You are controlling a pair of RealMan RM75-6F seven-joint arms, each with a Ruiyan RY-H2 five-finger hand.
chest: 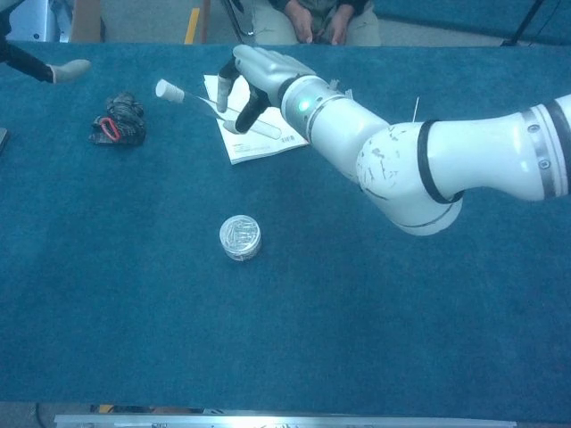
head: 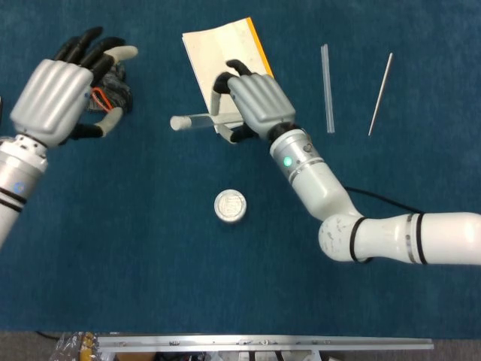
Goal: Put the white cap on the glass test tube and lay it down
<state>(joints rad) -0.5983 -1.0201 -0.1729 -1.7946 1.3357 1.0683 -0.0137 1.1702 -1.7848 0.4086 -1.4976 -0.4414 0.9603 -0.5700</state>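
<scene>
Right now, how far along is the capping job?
Capping looks done: the white cap sits on the tube. The right hand holds the tube roughly level above the table; the left hand is open, off to the side. Left: lay it down and let go.

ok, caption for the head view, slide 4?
Right hand holds the capped glass test tube level above the blue table; left hand open, clear of it.

L hand (head: 56,98) empty, fingers spread, palm down, arm coming in from lower left. R hand (head: 252,105) has fingers curled, pinching the capped test tube (head: 197,120); R forearm angles in from right.
</scene>
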